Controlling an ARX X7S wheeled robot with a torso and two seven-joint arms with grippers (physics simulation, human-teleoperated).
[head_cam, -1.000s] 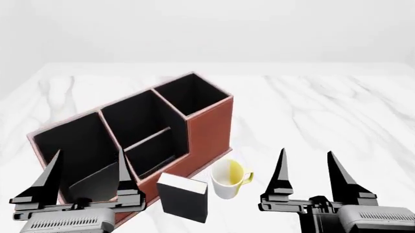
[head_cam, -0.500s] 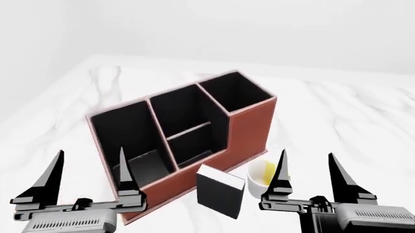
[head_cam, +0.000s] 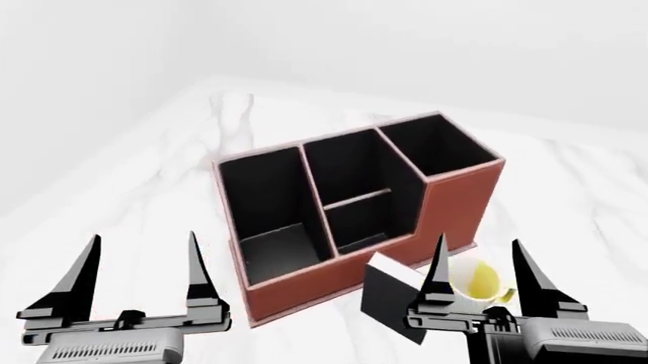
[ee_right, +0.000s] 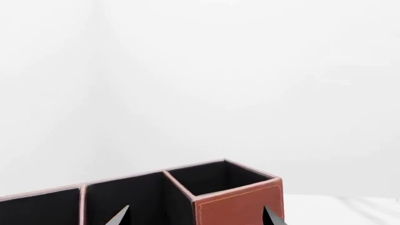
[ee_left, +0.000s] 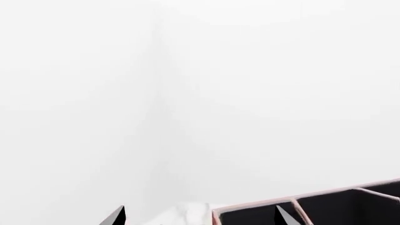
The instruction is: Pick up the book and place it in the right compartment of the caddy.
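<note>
I kept both grippers, left (head_cam: 142, 274) and right (head_cam: 478, 273), wide open and empty; the book (head_cam: 393, 303) stood at the caddy's (head_cam: 460, 199) six o'clock

We see a mug (head_cam: 476, 284) between the right fingers, standing upright on the marble table (head_cam: 152, 205).

Book (head_cam: 390, 303) and mug (head_cam: 476, 282) partly hidden behind right hand (head_cam: 476, 262).

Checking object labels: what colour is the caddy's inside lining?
Black, inside red-brown outer walls with pale edging. The caddy shows it best in the head view.
</note>
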